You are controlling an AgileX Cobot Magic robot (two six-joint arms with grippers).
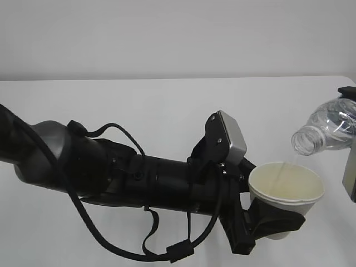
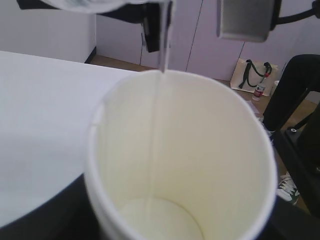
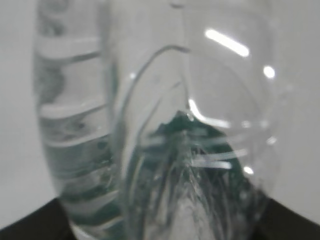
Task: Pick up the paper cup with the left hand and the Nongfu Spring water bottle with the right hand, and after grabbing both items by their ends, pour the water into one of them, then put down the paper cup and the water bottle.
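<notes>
Left hand, bulky and cabled, fills the exterior view's 7 o'clock half; its black jaws grasp the paper cup low on the wall, cup upright and lifted off the white table. At 3 o'clock the Nongfu Spring water bottle is tipped, mouth just above the cup rim at roughly 1 o'clock. Right hand is mostly cut off at the edge; it appears clenched on the bottle's far end, though the fingers are only partly visible.

Handling: cup is light, thin, easily crushed, so a gentle hold low on the wall suits it. Bottle is thin, slick plastic, lightening as it empties; hold its base end.

Left wrist view shows the water as a thin stream falling to a shallow pool in the bottom. Right wrist view shows only blurred ribs and green label, no cup.
</notes>
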